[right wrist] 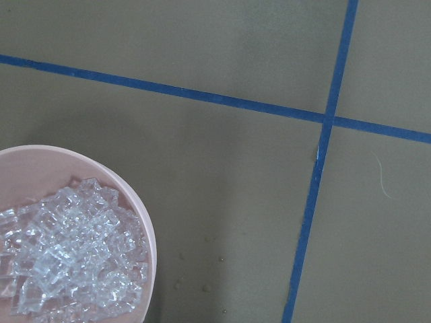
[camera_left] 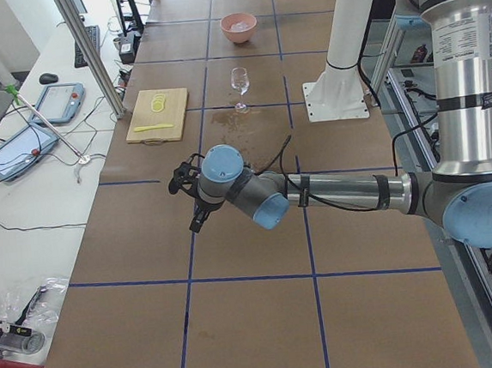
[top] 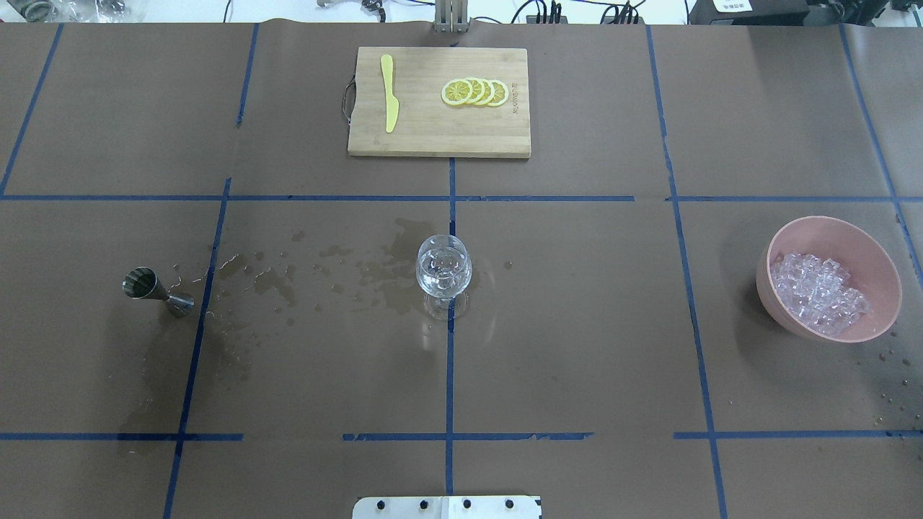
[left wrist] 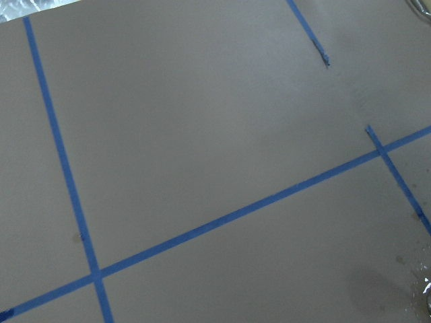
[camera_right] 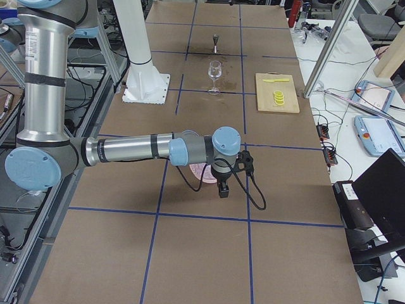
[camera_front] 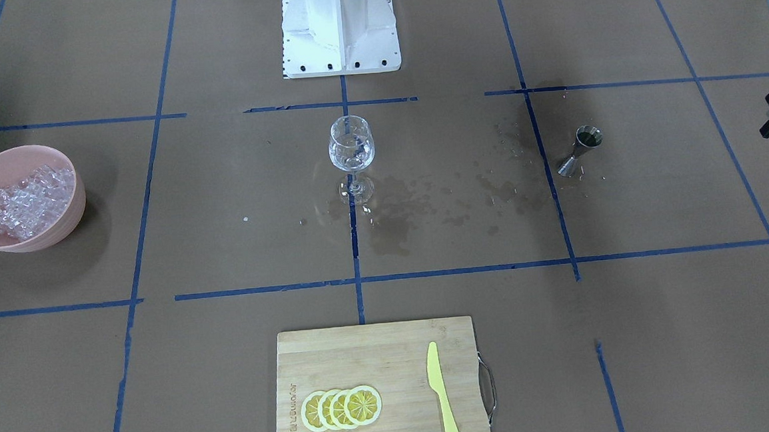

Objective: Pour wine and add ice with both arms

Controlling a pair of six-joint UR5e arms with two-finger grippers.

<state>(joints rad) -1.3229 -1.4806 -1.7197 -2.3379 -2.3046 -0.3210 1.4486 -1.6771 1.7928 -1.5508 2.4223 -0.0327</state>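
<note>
Ice [top: 818, 292] lies heaped in a pink bowl [top: 862, 249] at the right of the table. It is a loose pile of clear cubes facing every way, with no long axis to speak of.

The right arm [camera_right: 126, 149] holds its forearm level, its length running from the robot's side out over the table. The right gripper [camera_right: 223, 190] points straight down high up beside the bowl, which is partly hidden behind the wrist. The right wrist view looks down on the bowl's rim and ice at its lower left, with no fingers in sight. Whether that gripper is spread or closed, I cannot tell.

The left arm [camera_left: 342, 194] mirrors it at the left end, forearm level, left gripper [camera_left: 196, 218] pointing down over bare brown paper. Only an edge of the gripper shows in the front view, so its opening cannot be told either. Nothing is seen in its grasp.

In the middle a stemmed glass [top: 444, 270] stands upright on a blue tape line. Wet patches [top: 274, 281] spread leftward from it toward a steel jigger [top: 155, 290]. On the far side, a board [top: 433, 133] carries lemon slices [top: 476, 91] and a yellow knife [top: 389, 94], whose length runs near to far.
</note>
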